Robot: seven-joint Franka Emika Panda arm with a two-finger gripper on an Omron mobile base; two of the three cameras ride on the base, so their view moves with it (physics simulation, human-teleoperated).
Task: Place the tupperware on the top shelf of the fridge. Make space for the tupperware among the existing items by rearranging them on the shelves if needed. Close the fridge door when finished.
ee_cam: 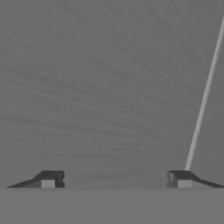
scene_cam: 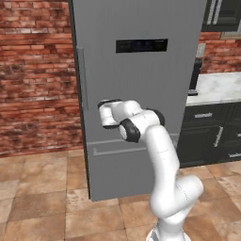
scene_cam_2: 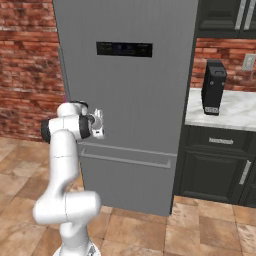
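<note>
- Plainly, the fridge door (scene_cam_2: 130, 100) is a flat grey panel, closed, with a small black display (scene_cam_2: 124, 49) near its top; no writing there is legible.
- Gripper (ee_cam: 115, 179) faces the door close up, fingers spread wide, holding nothing.

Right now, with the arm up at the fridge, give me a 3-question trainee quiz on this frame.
1. True or false: the fridge door is shut.
2. What are the gripper fingers: A wide apart with nothing between them, B clamped on the handle, C holding a tub?
3. What black item stands on the counter right of the fridge?

Key: 1 true. 2 A. 3 A black box-shaped appliance; its exact type cannot be told.
</note>
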